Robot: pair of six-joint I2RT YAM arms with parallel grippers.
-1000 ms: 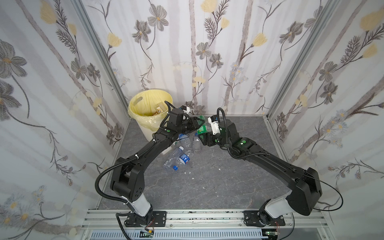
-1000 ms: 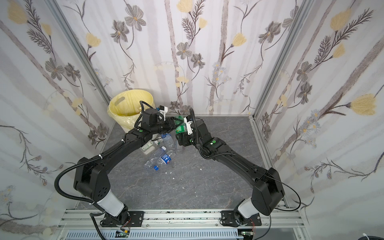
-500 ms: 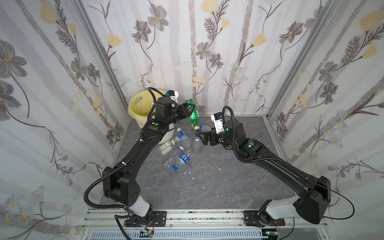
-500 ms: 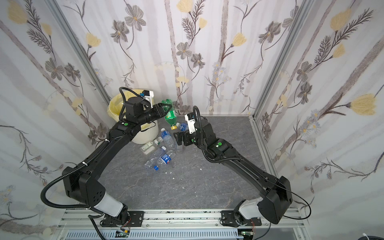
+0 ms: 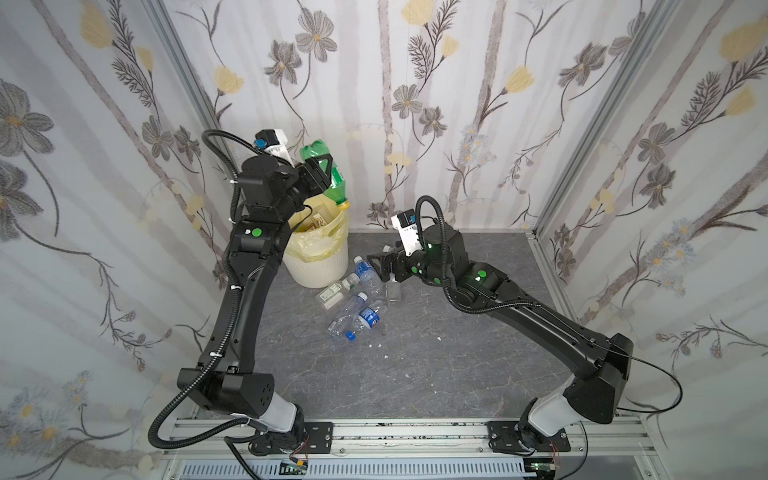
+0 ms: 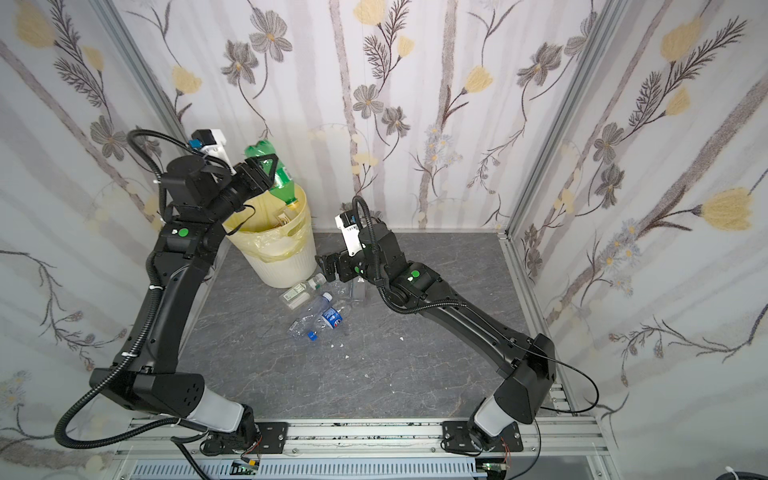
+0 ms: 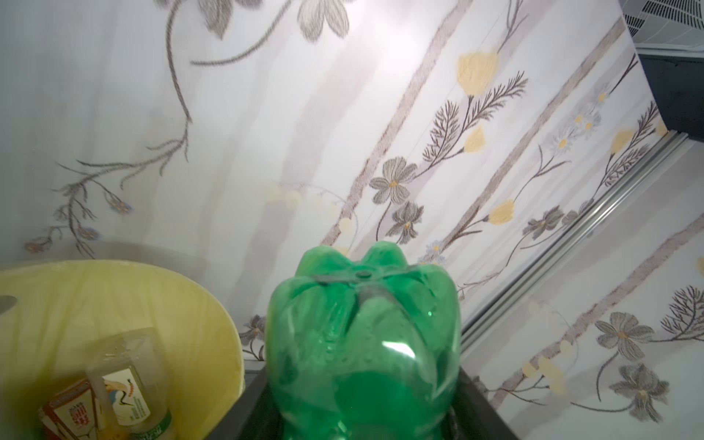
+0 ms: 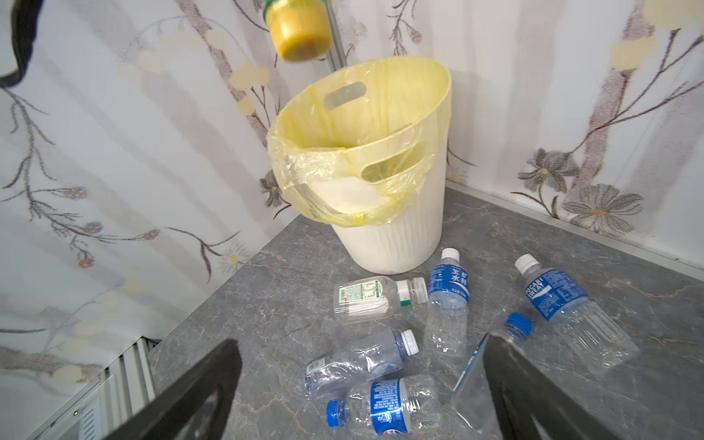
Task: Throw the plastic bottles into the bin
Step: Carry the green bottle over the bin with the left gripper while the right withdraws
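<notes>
— Green first: gripping the green bottle (image 5: 337,185) how?

— Clamping it across the body in the left gripper (image 5: 322,170), tilting it yellow cap (image 8: 297,34) down, hanging it high above the bin (image 5: 324,266) near the rim. Not managing to tell whether squarely over the opening.

— Seeing anything inside?

— Seeing a crane-label bottle (image 7: 125,388) leaning on the yellow bag liner (image 7: 114,297), beside a red carton (image 7: 72,415).

— And spreading the right gripper (image 8: 360,343)?

— Spreading it wide, grasping nothing, hovering high over the grey floor (image 8: 266,297) just beside the bin, looking down on loose bottles lying flat: a Pocari Sweat bottle (image 8: 552,297), a green-labelled clear bottle (image 8: 365,299), a blue-capped bottle (image 8: 388,405).
</notes>
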